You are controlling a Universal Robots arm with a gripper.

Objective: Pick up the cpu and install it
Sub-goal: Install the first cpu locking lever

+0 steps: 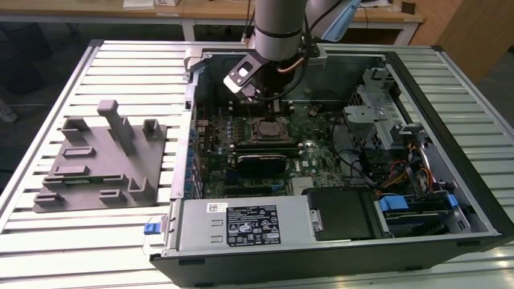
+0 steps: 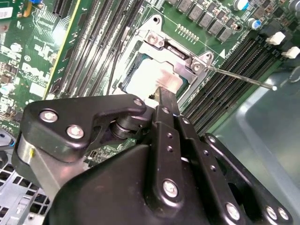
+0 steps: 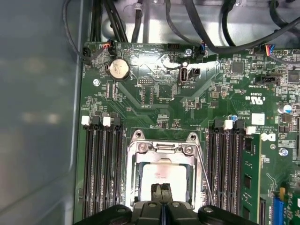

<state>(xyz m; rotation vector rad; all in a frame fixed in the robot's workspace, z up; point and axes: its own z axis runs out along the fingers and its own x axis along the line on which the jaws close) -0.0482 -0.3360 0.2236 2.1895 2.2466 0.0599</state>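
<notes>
The cpu (image 3: 164, 174) lies flat in the motherboard's socket, its pale silver top showing inside the metal socket frame (image 3: 161, 147). It also appears in the second wrist view as the cpu (image 2: 150, 77) and in the exterior view as the cpu (image 1: 265, 128). My gripper (image 3: 161, 191) hangs just above the chip's near edge, its two black fingers pressed together with nothing between them. In the second wrist view the gripper (image 2: 164, 93) tip stands over the chip. The thin socket lever (image 2: 239, 77) sticks out to one side, unlatched.
The open computer case (image 1: 473, 198) lies on a slatted table. Memory slots (image 3: 101, 164) flank the socket, with a memory stick (image 3: 248, 178) on one side. A black block (image 1: 259, 161) sits by the socket. A grey fixture (image 1: 100, 162) stands at the exterior view's left.
</notes>
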